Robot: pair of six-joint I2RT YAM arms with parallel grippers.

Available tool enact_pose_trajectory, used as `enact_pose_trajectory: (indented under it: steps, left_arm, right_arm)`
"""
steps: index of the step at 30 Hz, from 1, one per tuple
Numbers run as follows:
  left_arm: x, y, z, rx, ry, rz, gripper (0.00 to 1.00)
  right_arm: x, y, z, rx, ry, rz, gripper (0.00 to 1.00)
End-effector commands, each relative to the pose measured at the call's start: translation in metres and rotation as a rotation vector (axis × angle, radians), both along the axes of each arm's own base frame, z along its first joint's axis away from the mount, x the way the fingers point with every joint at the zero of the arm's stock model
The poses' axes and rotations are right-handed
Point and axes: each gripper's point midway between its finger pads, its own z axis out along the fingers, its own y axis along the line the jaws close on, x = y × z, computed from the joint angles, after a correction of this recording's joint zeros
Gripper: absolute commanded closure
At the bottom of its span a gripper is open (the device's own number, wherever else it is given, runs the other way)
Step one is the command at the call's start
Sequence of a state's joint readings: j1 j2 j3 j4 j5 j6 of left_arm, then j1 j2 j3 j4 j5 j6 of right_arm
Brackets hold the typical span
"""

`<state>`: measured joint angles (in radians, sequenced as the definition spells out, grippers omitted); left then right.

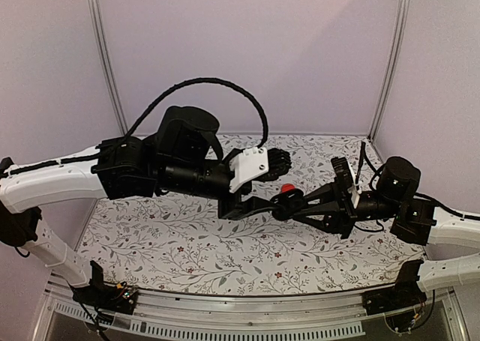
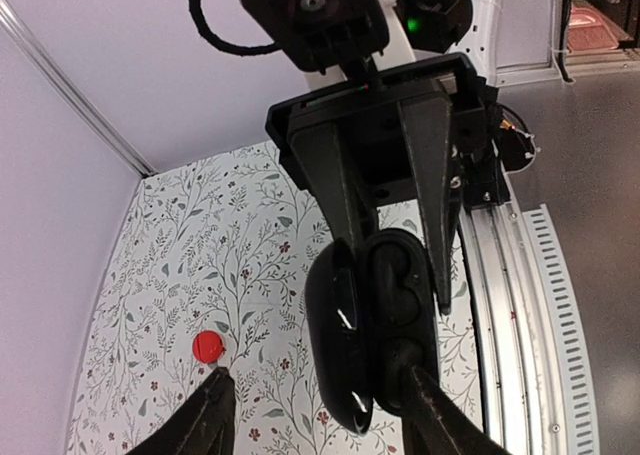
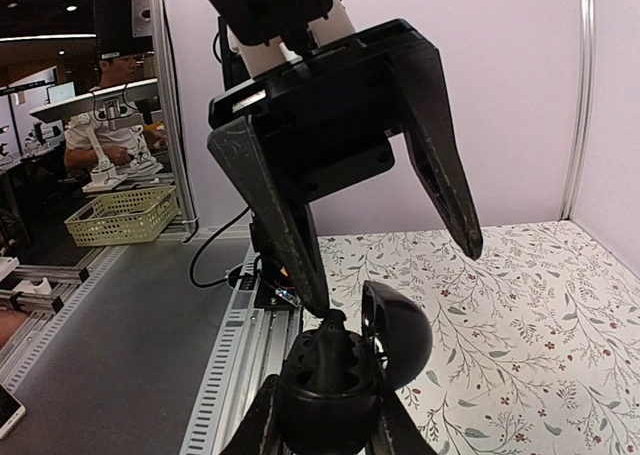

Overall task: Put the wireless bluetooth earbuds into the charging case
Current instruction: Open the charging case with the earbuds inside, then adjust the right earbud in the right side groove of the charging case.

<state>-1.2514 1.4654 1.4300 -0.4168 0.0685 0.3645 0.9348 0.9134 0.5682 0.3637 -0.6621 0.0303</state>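
between the fingers of the right gripper (image 2: 396,275): the charging case (image 2: 330,355), glossy black, clamped by its body and carried in the air above the table (image 1: 187,243).
right gripper: closed tight on the case, one finger on each side of it, pointing straight at the left gripper (image 3: 395,280).
case lid (image 3: 400,337): hinged open, rising as a dark dome just past the right gripper's fingertips.
left gripper: jaws spread wide with nothing gripped between them; it meets the right gripper tip to tip.
left fingertip (image 3: 318,305): one of the pair touches down at the open mouth of the case; the other hangs apart from the lid, out to the side.
dark lump (image 3: 330,340): rounded, sitting in the case mouth right under that touching fingertip; black on black, so i cannot tell whether it is an earbud.
red disc (image 2: 208,347): flat on the table, seen just past the tip of the left gripper's free finger and lower than it, well apart from the case.
table: floral-printed cover, lying below both grippers.
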Motion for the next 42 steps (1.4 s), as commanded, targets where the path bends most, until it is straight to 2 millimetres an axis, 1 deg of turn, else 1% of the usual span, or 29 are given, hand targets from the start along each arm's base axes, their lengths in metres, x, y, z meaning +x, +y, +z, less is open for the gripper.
enact_pose_trajectory:
  steps: [1, 4, 8, 12, 15, 19, 24, 27, 30, 32, 39, 42]
  left_arm:
    - [-0.005, 0.002, 0.017, -0.044, -0.010, -0.042, 0.45]
    - [-0.018, 0.006, 0.029, -0.090, -0.018, -0.090, 0.45]
    - [-0.024, 0.008, 0.033, -0.106, -0.025, -0.110, 0.45]
    - [-0.022, 0.004, 0.025, -0.082, -0.018, -0.099, 0.45]
    - [-0.019, 0.001, 0.017, -0.061, -0.006, -0.087, 0.39]
    - [-0.022, -0.002, 0.011, -0.054, 0.019, -0.106, 0.32]
    - [-0.023, -0.004, 0.004, -0.045, 0.032, -0.108, 0.30]
    - [-0.025, -0.005, 0.002, -0.032, 0.034, -0.124, 0.34]
    - [-0.030, -0.004, 0.003, -0.035, 0.031, -0.147, 0.42]
    - [-0.031, -0.003, 0.003, -0.030, 0.022, -0.153, 0.45]
    - [-0.042, -0.007, -0.006, 0.010, 0.003, -0.178, 0.52]
    - [-0.035, -0.007, -0.001, 0.004, -0.026, -0.137, 0.51]
  right_arm:
    - [-0.001, -0.001, 0.007, 0.019, -0.006, 0.002, 1.00]
    - [0.004, -0.002, 0.006, 0.018, 0.004, -0.028, 1.00]
    - [0.005, -0.003, 0.009, 0.027, 0.002, -0.039, 1.00]
    - [0.004, -0.003, 0.012, 0.037, -0.002, -0.037, 1.00]
    - [0.003, -0.004, 0.014, 0.040, -0.007, -0.033, 1.00]
    - [0.002, -0.004, 0.016, 0.045, -0.017, -0.030, 1.00]
    - [0.000, -0.003, 0.017, 0.044, -0.019, -0.017, 1.00]
    - [0.001, -0.002, 0.016, 0.042, -0.016, -0.016, 1.00]
    - [0.002, -0.003, 0.016, 0.043, -0.015, -0.026, 1.00]
    - [0.003, -0.003, 0.017, 0.044, -0.011, -0.029, 1.00]
    - [0.005, -0.002, 0.016, 0.042, -0.002, -0.040, 1.00]
    - [0.006, -0.001, 0.013, 0.034, 0.004, -0.041, 1.00]
